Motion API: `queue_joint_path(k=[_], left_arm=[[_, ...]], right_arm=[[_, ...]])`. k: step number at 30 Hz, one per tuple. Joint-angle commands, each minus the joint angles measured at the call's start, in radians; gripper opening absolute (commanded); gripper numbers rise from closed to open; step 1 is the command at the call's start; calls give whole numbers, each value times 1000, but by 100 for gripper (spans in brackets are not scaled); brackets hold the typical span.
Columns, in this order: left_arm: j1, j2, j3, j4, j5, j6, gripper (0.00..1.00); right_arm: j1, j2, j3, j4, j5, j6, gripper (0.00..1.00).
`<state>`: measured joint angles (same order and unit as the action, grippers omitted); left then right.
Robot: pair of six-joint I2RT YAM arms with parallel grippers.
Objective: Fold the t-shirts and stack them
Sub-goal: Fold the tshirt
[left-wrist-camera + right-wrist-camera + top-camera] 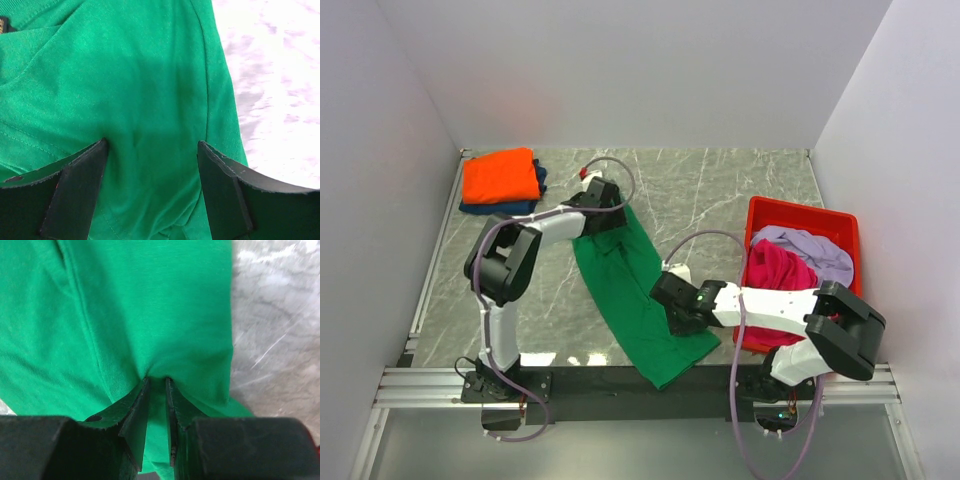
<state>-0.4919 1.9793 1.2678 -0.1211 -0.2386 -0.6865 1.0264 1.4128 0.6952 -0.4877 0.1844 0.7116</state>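
The bright green t-shirt [635, 300] lies in a long band from the table's middle down to the near edge. At its far end my left gripper [605, 215] stands open just above the cloth, and the green fabric [150, 90] fills the gap between its fingers [80, 190]. My right gripper [677, 308] is at the shirt's right edge, shut on a pinched fold of the green cloth [150, 315], with the fold running between its fingertips [156, 382]. A folded orange t-shirt [500, 175] rests on a folded navy one [510, 207] at the far left.
A red bin [800, 212] stands at the right and holds a magenta shirt [778, 268] and a pale lilac shirt [815, 250]. White walls close in the grey marble table [720, 190] on three sides. The right arm's elbow hangs over the bin's near end.
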Motion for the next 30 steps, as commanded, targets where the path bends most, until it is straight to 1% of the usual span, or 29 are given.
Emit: queue_joint_path(k=[1, 5, 9, 12, 17, 21, 23, 25, 27, 28, 30], left_arm=[[-14, 84, 65, -63, 125, 30, 78], [-16, 165, 201, -83, 171, 82, 77], [-16, 213, 295, -86, 225, 123, 77], [-16, 213, 338, -84, 229, 142, 77], [-16, 118, 325, -74, 188, 137, 79], [-16, 1, 243, -60, 116, 110, 80], [-16, -19, 219, -63, 76, 94, 81], [-16, -7, 211, -92, 41, 96, 82], [-14, 48, 258, -144, 19, 93, 82], [-13, 65, 272, -173, 18, 94, 81], [-14, 105, 289, -173, 33, 93, 81]], right_arm=[[34, 12, -34, -115, -57, 54, 27], [46, 21, -26, -104, -71, 57, 27], [58, 31, -20, -91, -82, 60, 27], [63, 26, -11, -94, -65, 71, 27], [67, -5, 20, -133, -11, 81, 27], [69, -63, 26, -163, 39, 97, 27], [66, -87, 20, -167, 50, 101, 27], [66, -92, 10, -166, 59, 101, 27], [66, -83, -5, -149, 56, 101, 27], [67, -77, -6, -143, 49, 100, 27], [67, -60, -19, -124, 44, 98, 27]])
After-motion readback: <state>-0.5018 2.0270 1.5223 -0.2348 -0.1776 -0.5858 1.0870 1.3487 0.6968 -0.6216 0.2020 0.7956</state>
